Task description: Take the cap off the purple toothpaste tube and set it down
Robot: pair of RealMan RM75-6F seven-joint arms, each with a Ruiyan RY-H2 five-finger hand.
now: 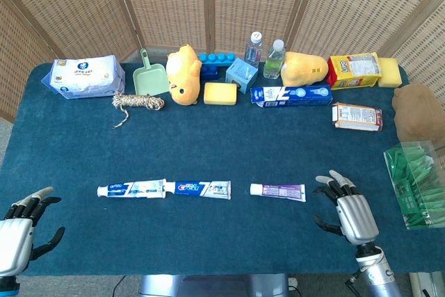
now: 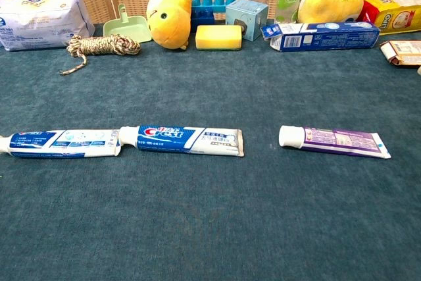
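Both hands empty, the purple tube untouched with its cap on.

The purple toothpaste tube (image 1: 278, 191) lies flat on the blue table cloth (image 1: 208, 144) at about 5 o'clock from the table's middle, its white cap (image 2: 289, 136) pointing toward 9 o'clock and its crimped tail toward 3 o'clock, so the cap end is open to a reach from the left. The right hand (image 1: 348, 208) rests just beside the tail at 3 o'clock, fingers spread wide and holding nothing, probably placed to pin the body. The left hand (image 1: 21, 231) waits well apart at 8 o'clock, fingers also apart and empty. Two blue toothpaste tubes (image 1: 163, 189) lie end to end at 9 o'clock of the purple one, seemingly distractors.
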